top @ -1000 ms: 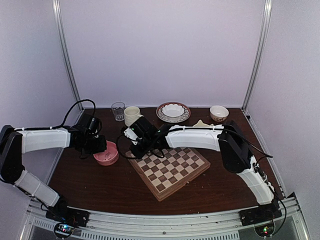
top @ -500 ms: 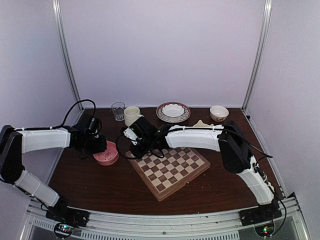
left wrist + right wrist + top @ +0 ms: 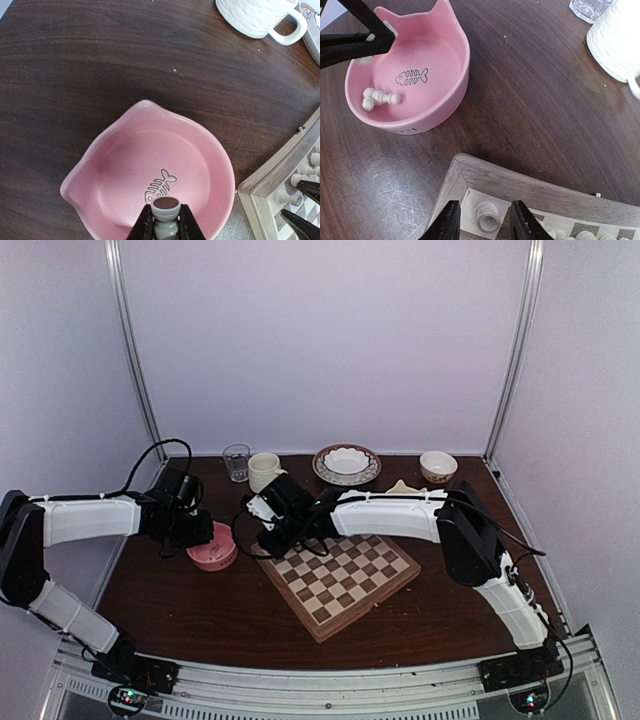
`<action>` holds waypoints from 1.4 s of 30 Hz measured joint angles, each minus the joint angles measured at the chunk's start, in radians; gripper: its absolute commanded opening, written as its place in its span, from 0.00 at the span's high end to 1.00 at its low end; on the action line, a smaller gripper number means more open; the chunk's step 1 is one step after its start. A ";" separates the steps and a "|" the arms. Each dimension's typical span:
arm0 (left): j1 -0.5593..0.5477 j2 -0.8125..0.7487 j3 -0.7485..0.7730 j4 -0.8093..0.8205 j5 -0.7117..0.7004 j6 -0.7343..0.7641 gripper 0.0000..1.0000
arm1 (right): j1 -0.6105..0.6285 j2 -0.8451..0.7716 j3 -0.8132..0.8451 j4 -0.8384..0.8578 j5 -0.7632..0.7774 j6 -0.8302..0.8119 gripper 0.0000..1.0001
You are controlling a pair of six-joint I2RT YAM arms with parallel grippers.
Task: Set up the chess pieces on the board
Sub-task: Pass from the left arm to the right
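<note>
The board (image 3: 340,575) lies at mid table, turned diagonally. My right gripper (image 3: 482,220) is open over its far-left corner, its jaws standing either side of a cream chess piece (image 3: 487,216) on the corner square without touching it. More pieces stand along that edge (image 3: 282,196). My left gripper (image 3: 165,220) is shut on a pale chess piece (image 3: 165,210), held just above the near rim of a pink cat-ear bowl (image 3: 100,150). One more piece (image 3: 380,98) lies on its side in the bowl. In the top view the left gripper (image 3: 195,530) and right gripper (image 3: 270,535) are close together.
A white mug (image 3: 264,470) and a small glass (image 3: 236,461) stand behind the pink bowl (image 3: 212,548). A patterned plate holding a white bowl (image 3: 346,464) and a small bowl (image 3: 438,466) stand along the back. The board corner (image 3: 270,195) is right beside the pink bowl.
</note>
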 measured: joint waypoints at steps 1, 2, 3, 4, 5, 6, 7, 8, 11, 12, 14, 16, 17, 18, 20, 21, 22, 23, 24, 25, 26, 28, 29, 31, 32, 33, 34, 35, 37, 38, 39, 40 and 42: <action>0.000 0.000 0.000 0.000 0.002 0.000 0.96 | 0.000 -0.001 0.001 -0.001 0.000 0.000 0.59; 0.000 -0.002 0.000 0.001 0.004 0.000 0.96 | 0.000 -0.002 0.002 -0.004 0.000 0.000 0.58; 0.000 -0.007 -0.002 0.002 0.009 0.000 0.96 | 0.000 -0.005 0.002 -0.007 0.000 0.000 0.57; 0.000 -0.015 -0.005 0.003 0.013 0.000 0.96 | 0.000 -0.010 0.002 -0.010 0.000 0.002 0.56; 0.000 -0.027 -0.011 0.006 0.019 0.000 0.95 | 0.001 -0.019 0.001 -0.016 0.000 0.001 0.55; 0.000 -0.038 -0.015 0.008 0.024 0.000 0.95 | 0.002 -0.032 -0.002 -0.016 0.000 0.001 0.54; 0.000 -0.053 -0.021 0.010 0.029 -0.001 0.95 | 0.003 -0.052 -0.013 -0.011 -0.002 0.002 0.53; 0.000 -0.066 -0.025 0.012 0.035 -0.001 0.95 | 0.006 -0.081 -0.038 0.003 -0.003 0.002 0.52; 0.000 -0.101 -0.042 0.035 0.061 -0.004 0.95 | 0.014 -0.201 -0.143 0.041 -0.004 0.005 0.50; 0.000 -0.113 -0.050 0.043 0.071 -0.008 0.95 | 0.018 -0.247 -0.181 0.057 -0.005 0.008 0.50; 0.000 -0.135 -0.067 0.063 0.094 -0.017 0.95 | 0.026 -0.333 -0.252 0.093 -0.007 0.016 0.50; 0.000 -0.164 -0.091 0.089 0.128 -0.035 0.95 | 0.034 -0.433 -0.352 0.147 -0.014 0.036 0.50; 0.000 -0.177 -0.100 0.094 0.143 -0.047 0.96 | 0.036 -0.470 -0.392 0.165 -0.018 0.043 0.50; 0.000 -0.196 -0.109 0.101 0.165 -0.069 0.96 | 0.039 -0.519 -0.455 0.200 -0.021 0.054 0.50; 0.000 -0.237 -0.121 0.116 0.209 -0.124 0.98 | 0.045 -0.619 -0.592 0.256 -0.029 0.074 0.49; 0.000 -0.257 -0.124 0.125 0.228 -0.154 0.99 | 0.045 -0.661 -0.653 0.283 -0.029 0.083 0.49; -0.004 -0.282 -0.127 0.138 0.244 -0.193 0.99 | 0.045 -0.699 -0.715 0.314 -0.029 0.089 0.49; -0.012 -0.310 -0.129 0.154 0.253 -0.237 0.99 | 0.045 -0.734 -0.771 0.341 -0.029 0.095 0.49; -0.023 -0.333 -0.130 0.171 0.254 -0.275 0.99 | 0.044 -0.765 -0.824 0.372 -0.028 0.099 0.48; -0.046 -0.358 -0.132 0.196 0.242 -0.320 0.99 | 0.044 -0.790 -0.867 0.399 -0.026 0.104 0.48; -0.072 -0.373 -0.133 0.209 0.231 -0.352 0.99 | 0.044 -0.809 -0.899 0.425 -0.025 0.110 0.47; -0.179 -0.391 -0.132 0.252 0.171 -0.427 0.98 | 0.044 -0.843 -0.957 0.482 -0.025 0.123 0.46; -0.229 -0.388 -0.131 0.271 0.150 -0.458 0.99 | 0.044 -0.861 -0.985 0.515 -0.025 0.133 0.45; -0.330 -0.355 -0.121 0.302 0.114 -0.523 0.99 | 0.044 -0.895 -1.035 0.584 -0.025 0.148 0.44; -0.364 -0.328 -0.113 0.318 0.102 -0.550 0.99 | 0.044 -0.912 -1.062 0.619 -0.026 0.155 0.42; -0.389 -0.299 -0.104 0.331 0.088 -0.575 0.99 | 0.044 -0.930 -1.090 0.656 -0.026 0.163 0.40; -0.418 -0.259 -0.092 0.349 0.071 -0.604 0.99 | 0.044 -0.947 -1.118 0.692 -0.027 0.168 0.38; -0.439 -0.226 -0.081 0.364 0.059 -0.624 0.99 | 0.044 -0.960 -1.143 0.722 -0.029 0.171 0.36; -0.484 -0.158 -0.063 0.405 0.026 -0.663 0.99 | 0.044 -0.974 -1.178 0.767 -0.031 0.176 0.35; -0.505 -0.129 -0.060 0.429 0.009 -0.682 0.99 | 0.044 -0.977 -1.193 0.783 -0.032 0.177 0.35; -0.529 -0.102 -0.057 0.454 -0.011 -0.702 0.99 | 0.044 -0.982 -1.211 0.806 -0.032 0.177 0.36; -0.543 -0.084 -0.055 0.471 -0.024 -0.715 0.99 | 0.044 -0.985 -1.231 0.829 -0.032 0.179 0.37; -0.573 -0.045 -0.050 0.517 -0.054 -0.746 0.99 | 0.044 -0.988 -1.266 0.871 -0.032 0.182 0.39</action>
